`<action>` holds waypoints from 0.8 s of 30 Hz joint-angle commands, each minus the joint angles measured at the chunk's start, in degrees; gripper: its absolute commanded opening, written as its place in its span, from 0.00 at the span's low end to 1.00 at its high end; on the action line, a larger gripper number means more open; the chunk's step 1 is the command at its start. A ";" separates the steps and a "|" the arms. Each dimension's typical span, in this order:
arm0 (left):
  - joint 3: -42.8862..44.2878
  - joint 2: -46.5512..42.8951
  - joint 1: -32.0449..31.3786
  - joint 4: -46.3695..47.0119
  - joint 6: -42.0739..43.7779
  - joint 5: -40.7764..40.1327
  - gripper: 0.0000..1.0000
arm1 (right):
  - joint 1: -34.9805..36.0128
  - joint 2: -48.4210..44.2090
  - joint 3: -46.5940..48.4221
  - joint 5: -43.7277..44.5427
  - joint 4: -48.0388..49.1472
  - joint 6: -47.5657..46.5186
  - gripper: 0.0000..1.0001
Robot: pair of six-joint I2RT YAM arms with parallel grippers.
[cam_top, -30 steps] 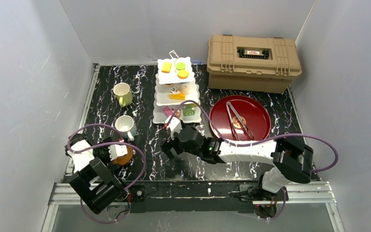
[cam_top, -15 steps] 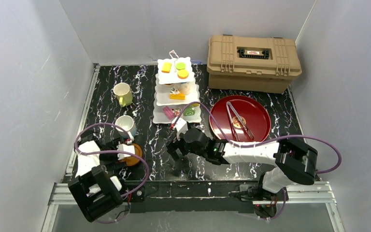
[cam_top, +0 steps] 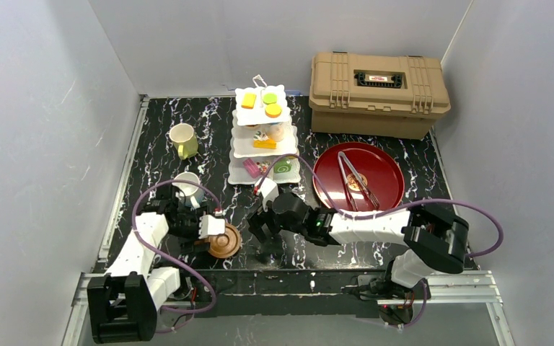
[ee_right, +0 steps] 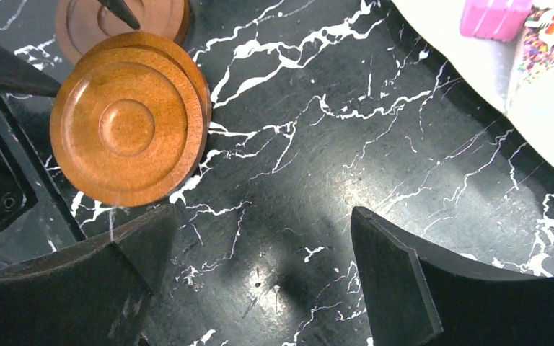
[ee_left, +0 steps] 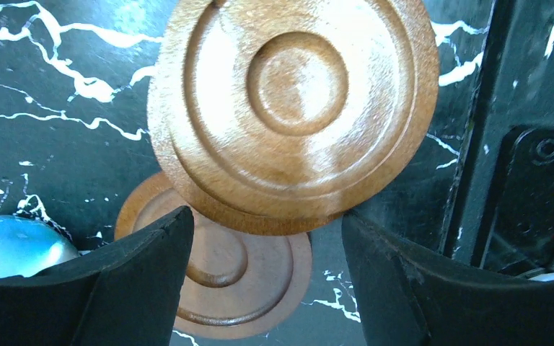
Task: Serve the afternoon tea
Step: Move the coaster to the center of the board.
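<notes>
My left gripper is shut on a round brown coaster, gripped by its edge and raised above a second coaster lying on the black marble table. The held coaster also shows in the right wrist view. My right gripper hangs open over bare table just right of it. The white three-tier cake stand with toy pastries stands behind, its lower tier at the right wrist view's corner. A white mug and a yellow-green mug stand at left.
A red round tray with tongs lies right of the stand. A tan ribbed case sits at the back right. The table's metal front rail runs close to the coasters. Walls enclose three sides.
My left arm swung right from the table's left edge toward the front middle, carrying the coaster, and its jaws narrowed onto it. My right gripper shifted slightly right and stayed open.
</notes>
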 commanded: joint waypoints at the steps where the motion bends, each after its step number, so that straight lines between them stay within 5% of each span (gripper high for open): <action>1: 5.83 1.41 -3.21 -1.00 -12.38 1.31 0.73 | 0.22 1.72 -0.07 -1.31 2.24 0.62 0.98; 14: 5.40 -2.18 -5.44 -1.89 -13.62 0.70 0.76 | 6.26 12.78 5.26 -1.92 7.77 -2.71 0.98; 24: 3.14 -4.12 -4.95 -4.35 -3.62 -0.77 0.73 | 6.36 12.03 4.87 0.48 9.98 -2.56 0.98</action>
